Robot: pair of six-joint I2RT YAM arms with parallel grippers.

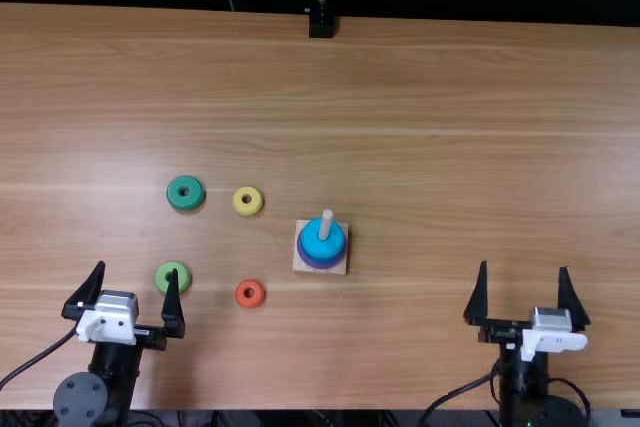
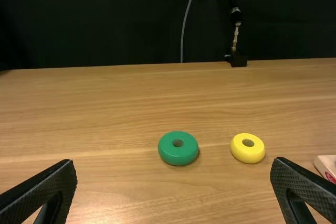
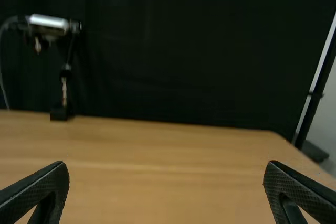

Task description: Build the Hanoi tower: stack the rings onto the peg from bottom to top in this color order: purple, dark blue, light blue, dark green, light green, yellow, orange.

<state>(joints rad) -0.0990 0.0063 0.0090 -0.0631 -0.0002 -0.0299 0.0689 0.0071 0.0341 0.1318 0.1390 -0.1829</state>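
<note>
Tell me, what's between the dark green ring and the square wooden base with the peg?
The yellow ring lies roughly between the dark green ring and the wooden base, as the top view shows.

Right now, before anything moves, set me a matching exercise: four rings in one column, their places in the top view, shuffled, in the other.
1. light blue ring
2. yellow ring
3. light green ring
4. orange ring

A. partly hidden by the left end effector
B. around the peg, topmost in the stack
C. nearest the bottom edge
D. between the dark green ring and the peg

Pairs: 1-B, 2-D, 3-A, 4-C
</note>
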